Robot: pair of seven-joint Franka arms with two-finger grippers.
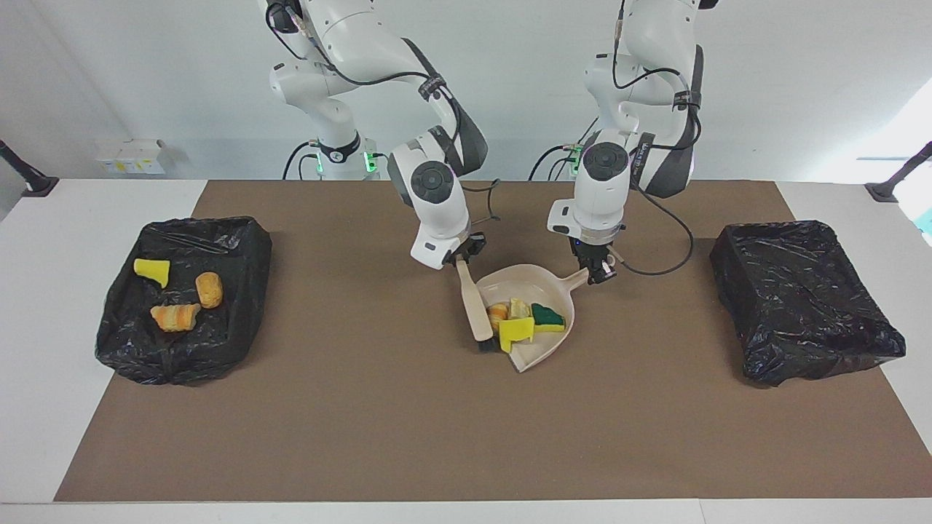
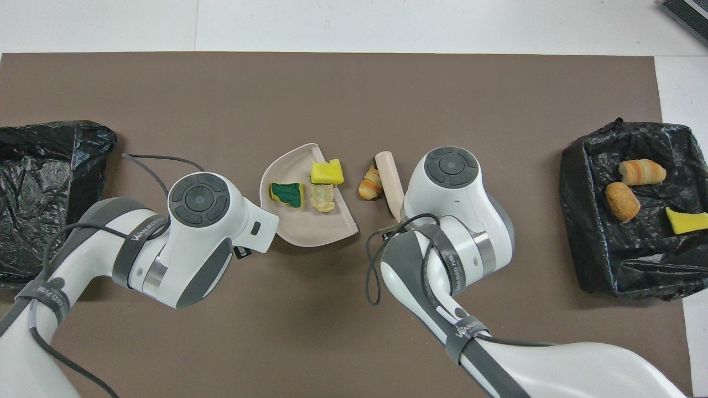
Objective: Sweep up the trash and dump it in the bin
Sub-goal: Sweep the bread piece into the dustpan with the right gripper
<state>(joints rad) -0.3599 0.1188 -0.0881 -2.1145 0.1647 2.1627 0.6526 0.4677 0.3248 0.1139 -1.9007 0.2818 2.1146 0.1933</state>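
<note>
I see the right gripper [image 1: 466, 256] clamped on the brush [image 1: 474, 306], its bristles below the fingers, against a bread chunk [image 1: 497, 314] at the dustpan [image 1: 542, 349] lip. The left gripper [image 1: 600, 272] pinches the dustpan handle.

We see the dustpan [image 1: 542, 342] mid-bench, its handle in our left tool [image 1: 601, 275], with three scraps [image 1: 530, 319] in it. Our right tool [image 1: 463, 260] holds the brush [image 1: 475, 309], whose head presses a bread chunk [image 1: 497, 313] against the pan's mouth. Three more scraps [image 1: 177, 291] lie in the bin [image 1: 247, 240] at the right arm's end; another bin [image 1: 801, 306] sits at the left arm's end.
</note>
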